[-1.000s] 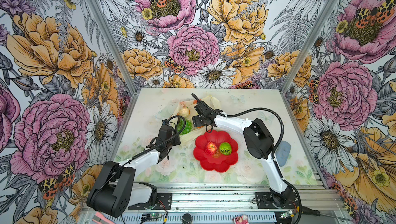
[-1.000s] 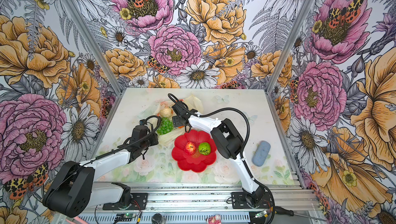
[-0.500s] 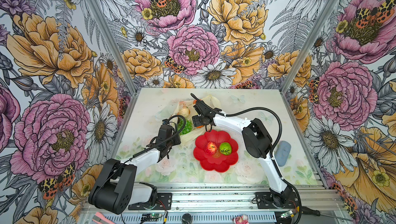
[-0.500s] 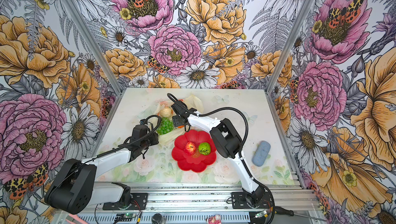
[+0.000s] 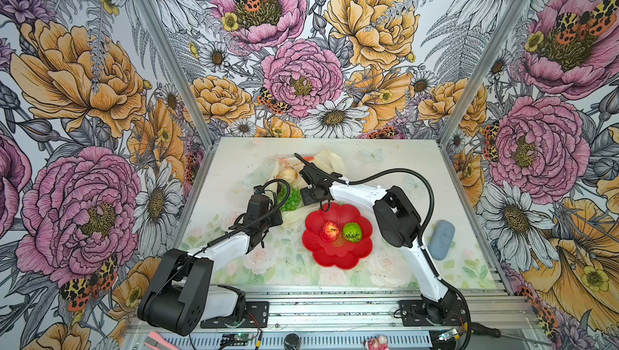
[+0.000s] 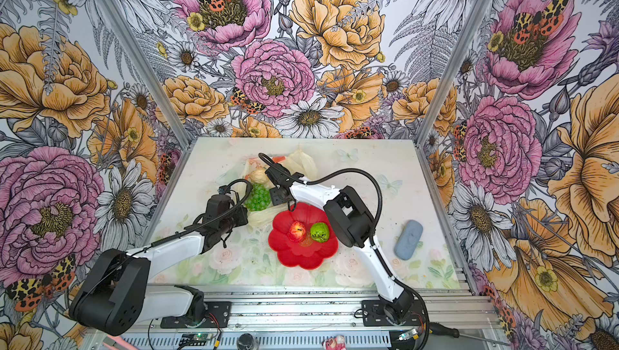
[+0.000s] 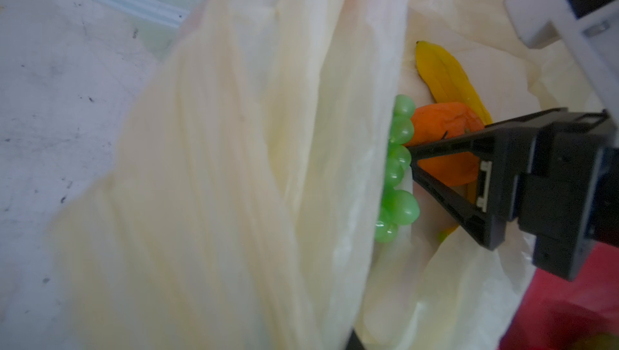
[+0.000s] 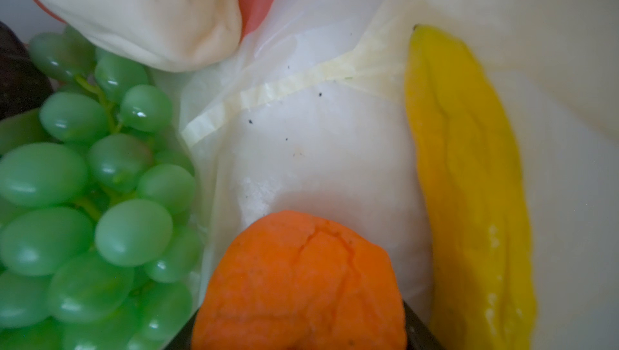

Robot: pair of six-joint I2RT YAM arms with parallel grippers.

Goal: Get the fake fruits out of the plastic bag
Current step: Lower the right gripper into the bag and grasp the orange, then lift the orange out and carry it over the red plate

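Left gripper [image 5: 263, 193] pinching plastic bag [image 7: 234, 164] edge left of red flower-shaped plate [image 5: 335, 259]. Right gripper [image 5: 306, 196] jaws flank orange [image 8: 301, 281] in bag; grip cannot tell.

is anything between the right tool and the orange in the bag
Nothing visible does. In the right wrist view the orange sits at the fingers of the right tool, with no fold of the plastic bag over it. The grapes and the banana lie to its sides, not across the way.

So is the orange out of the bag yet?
No, inside: the orange lies in the open plastic bag, between the grapes and banana.
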